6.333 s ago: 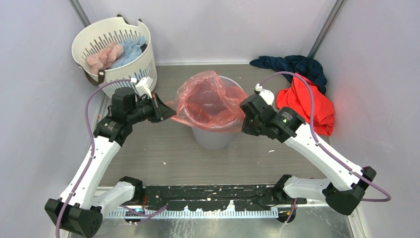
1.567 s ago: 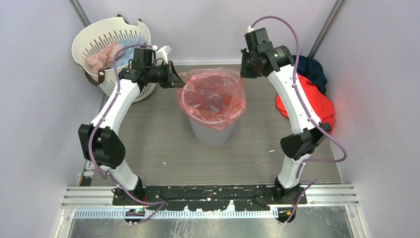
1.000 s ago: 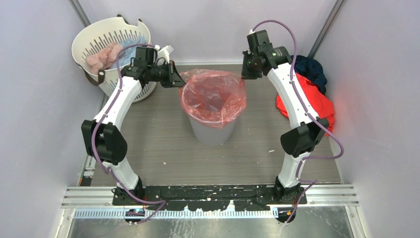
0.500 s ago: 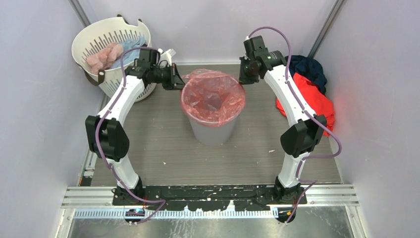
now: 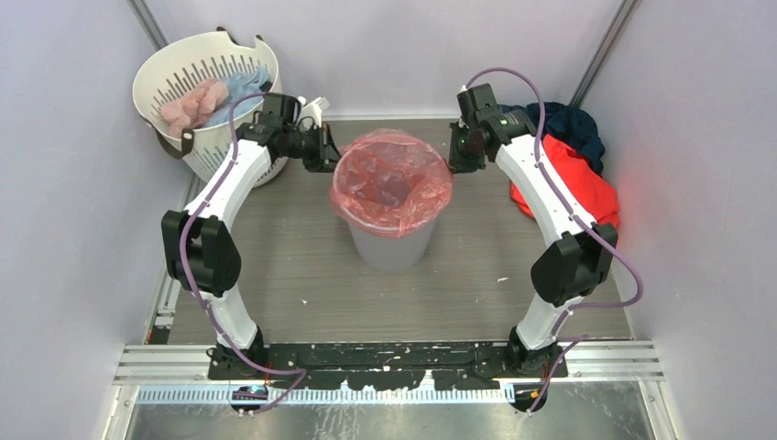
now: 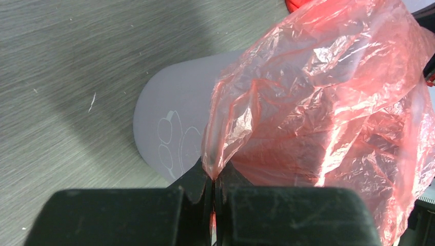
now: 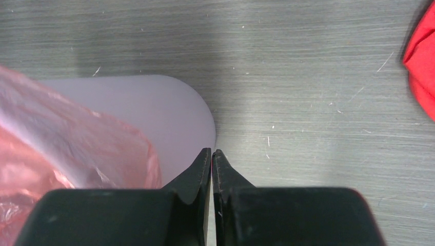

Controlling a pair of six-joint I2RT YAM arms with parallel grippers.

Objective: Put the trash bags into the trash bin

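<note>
the trash bag is seen spread over the mouth of the trash bin, its crinkled film sagging into the hollow and its edge folded a little way down the outside of the rim. the bin stands upright at the middle of the floor, so its long axis runs straight up and the bag's mouth lies flat across it.

the left gripper is held at the left side of the rim. in the left wrist view its fingers are pressed together on a fold of the red film, with the bin's grey wall just beyond. the right gripper is held at the right side of the rim. in the right wrist view its fingers are closed almost tip to tip, and nothing is seen between them. the bag's edge lies to their left, near but apart, and the bin's wall is just beside the tips.

the left arm is judged the nearer one, since the film is already in its grip. any reach by the right arm would have to be made leftward, toward the rim.

counted: one bag, one bin, two grippers, one laundry basket, one red-orange garment, one dark blue garment.
</note>
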